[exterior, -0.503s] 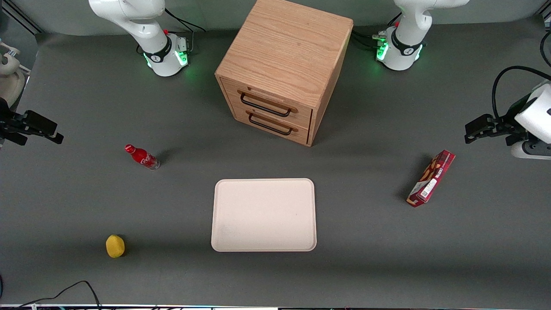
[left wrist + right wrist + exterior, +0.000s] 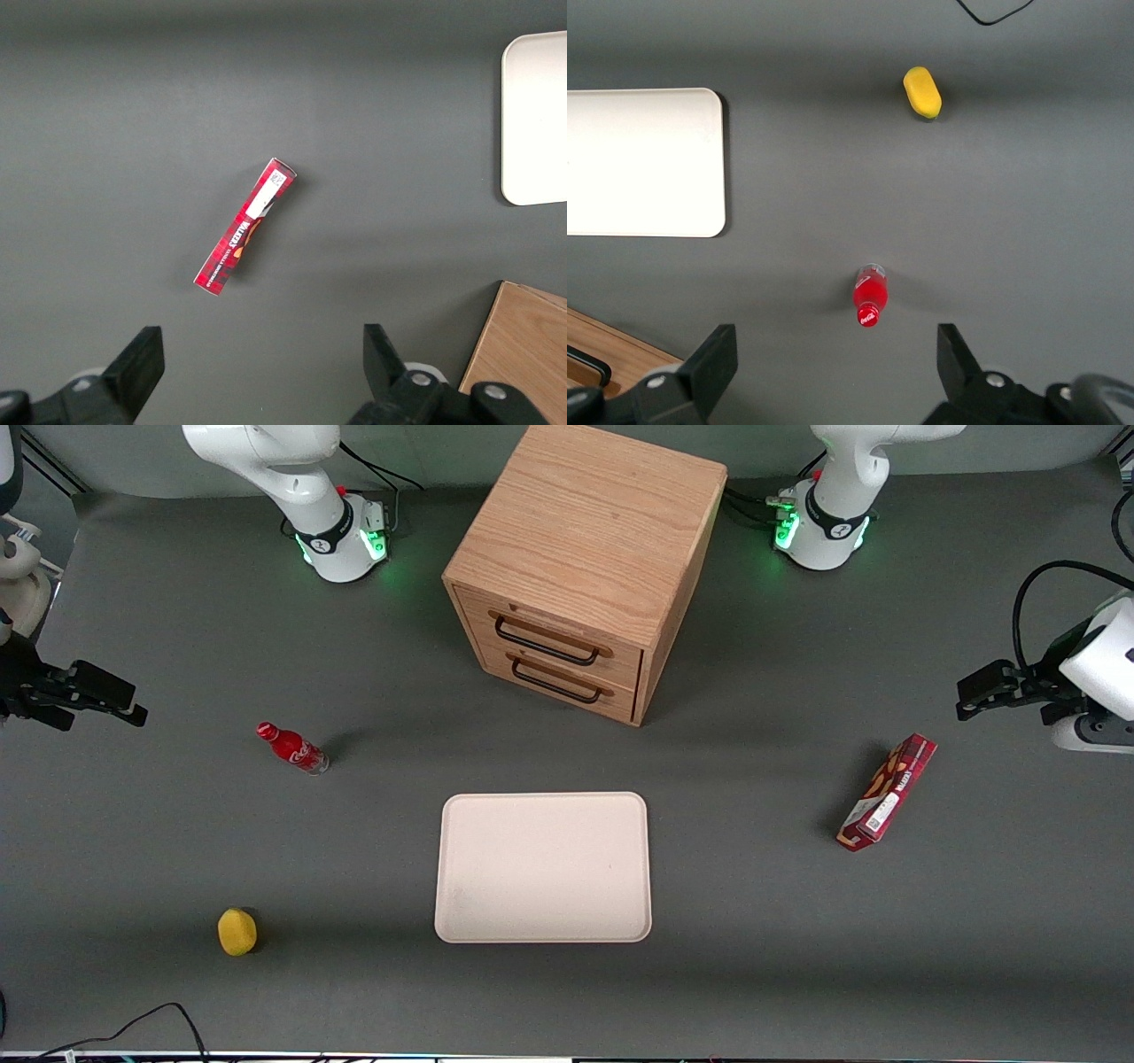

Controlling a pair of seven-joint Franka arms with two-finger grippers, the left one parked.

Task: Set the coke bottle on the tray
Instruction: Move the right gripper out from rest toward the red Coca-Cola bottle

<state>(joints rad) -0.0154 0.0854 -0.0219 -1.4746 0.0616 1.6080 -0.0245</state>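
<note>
I'm mid-approach, my gripper [image 2: 133,707] spread and probably well above the table; the coke bottle [image 2: 293,748] at my four o'clock needs a descent before the tray [image 2: 542,866].

A wooden two-drawer cabinet [image 2: 576,567] stands mid-table, farthest from the front camera. A lemon [image 2: 236,931] lies nearest it, toward the working arm's end. A red box [image 2: 887,792] lies toward the parked arm's end.

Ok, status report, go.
Gripper open, high at working arm's end, empty. Coke bottle upright on table, off tray. Nothing between them.
</note>
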